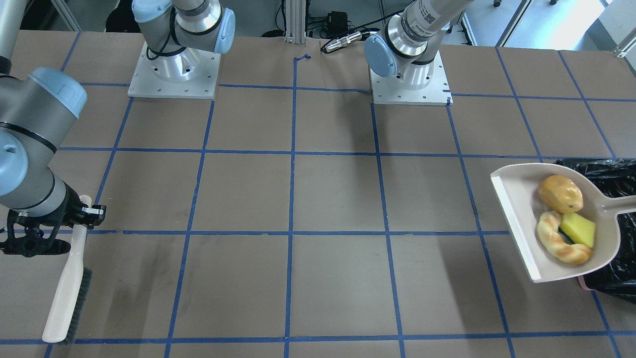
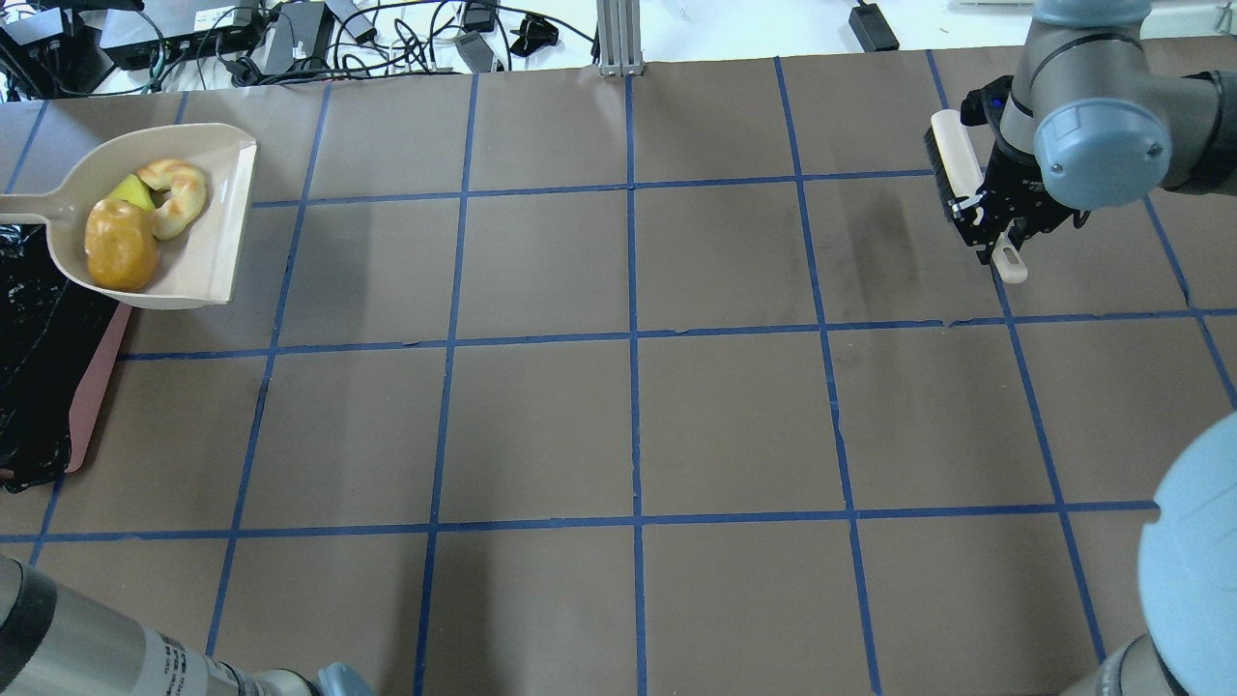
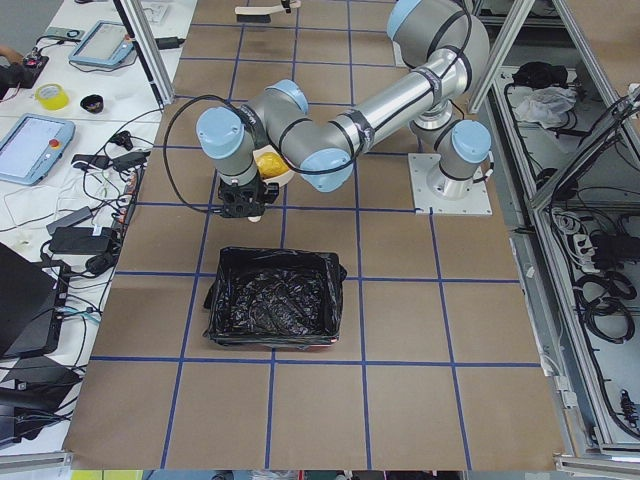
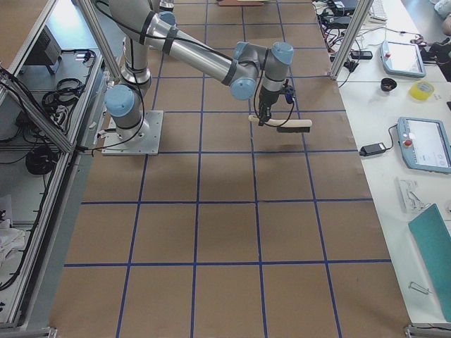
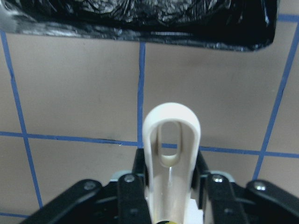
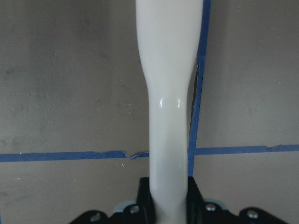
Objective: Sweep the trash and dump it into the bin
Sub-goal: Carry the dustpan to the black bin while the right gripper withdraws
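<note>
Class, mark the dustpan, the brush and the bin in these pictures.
dustpan (image 1: 519,219), exterior front-facing view, bare floor behind its lip.
brush (image 1: 67,288), exterior front-facing view, beige back.
bin (image 3: 275,300), exterior left view, black liner inside.

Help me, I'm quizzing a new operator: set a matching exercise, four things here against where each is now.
Things
1. brush
2. dustpan
3. yellow wedge
4. bin

Places
A. lying in the dustpan
B. handle clamped in the left gripper
C. black-lined, standing on the table
D. handle clamped in the right gripper

Pairs: 1-D, 2-B, 3-A, 4-C.
</note>
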You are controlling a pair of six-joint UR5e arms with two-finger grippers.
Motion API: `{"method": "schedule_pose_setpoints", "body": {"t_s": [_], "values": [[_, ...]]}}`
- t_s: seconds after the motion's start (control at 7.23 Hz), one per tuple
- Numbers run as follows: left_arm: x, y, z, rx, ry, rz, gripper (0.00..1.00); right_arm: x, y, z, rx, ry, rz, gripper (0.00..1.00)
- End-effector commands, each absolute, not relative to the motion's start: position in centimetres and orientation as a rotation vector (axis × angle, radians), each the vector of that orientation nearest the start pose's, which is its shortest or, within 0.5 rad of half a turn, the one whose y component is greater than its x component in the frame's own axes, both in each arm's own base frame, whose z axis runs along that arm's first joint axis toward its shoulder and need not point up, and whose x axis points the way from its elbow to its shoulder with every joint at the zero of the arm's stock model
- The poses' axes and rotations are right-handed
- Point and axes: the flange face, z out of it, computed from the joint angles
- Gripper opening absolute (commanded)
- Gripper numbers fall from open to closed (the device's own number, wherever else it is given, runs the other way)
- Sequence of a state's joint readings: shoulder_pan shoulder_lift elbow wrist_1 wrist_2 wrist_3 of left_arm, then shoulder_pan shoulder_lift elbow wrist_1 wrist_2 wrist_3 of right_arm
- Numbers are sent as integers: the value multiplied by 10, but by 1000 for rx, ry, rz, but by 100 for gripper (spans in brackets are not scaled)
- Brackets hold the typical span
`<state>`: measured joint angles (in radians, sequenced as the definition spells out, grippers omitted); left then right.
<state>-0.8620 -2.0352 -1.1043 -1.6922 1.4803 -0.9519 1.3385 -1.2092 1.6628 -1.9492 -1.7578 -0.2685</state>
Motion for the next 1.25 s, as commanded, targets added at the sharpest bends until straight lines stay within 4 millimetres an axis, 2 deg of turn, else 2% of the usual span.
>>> {"method": "schedule_pose_setpoints", "body": {"t_s": [0.0,0.14,0.28,0.42,0.55,0.83,1.11], "values": [[378,-607,450,-2399,2139,157,0,-40,-608,264,-70,3257,221,0],[400,-613,449,-2408,2128,142,0,-47,-606,254,-50,3255,222,0],[432,-610,444,-2434,2104,120,0,-48,-600,243,-47,3256,218,0],[472,-598,442,-2427,2109,79,0,-52,-594,234,-26,3266,177,0],[499,-592,441,-2423,2114,44,0,-55,-589,227,-16,3266,183,0],[536,-581,430,-2397,2065,20,0,-58,-587,227,-37,3263,190,0],[566,-559,420,-2446,2091,34,0,-58,-585,228,-50,3262,204,0]]}}
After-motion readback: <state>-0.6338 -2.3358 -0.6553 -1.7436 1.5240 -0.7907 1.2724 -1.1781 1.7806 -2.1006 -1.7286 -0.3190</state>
